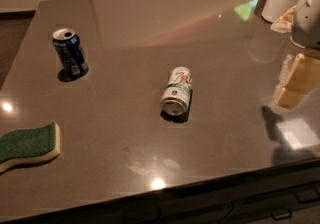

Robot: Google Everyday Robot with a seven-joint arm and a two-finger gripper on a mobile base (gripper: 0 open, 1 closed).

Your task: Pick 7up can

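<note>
Dark, glossy bench (pixel 125 138) carries the 7up can (pixel 177 90), which lies on its side near the middle with a silver end toward the camera. It looks light, thin-walled, slick and apt to roll, so it is best taken gently across its body. The gripper (pixel 294 85) hangs at the right edge, well apart; it is open.

The scene is dimly and warmly lit. Bright glare spots are reflected on the glossy bench (pixel 150 58); a dark shadow is cast below the gripper (pixel 296 82) at the right edge.
</note>
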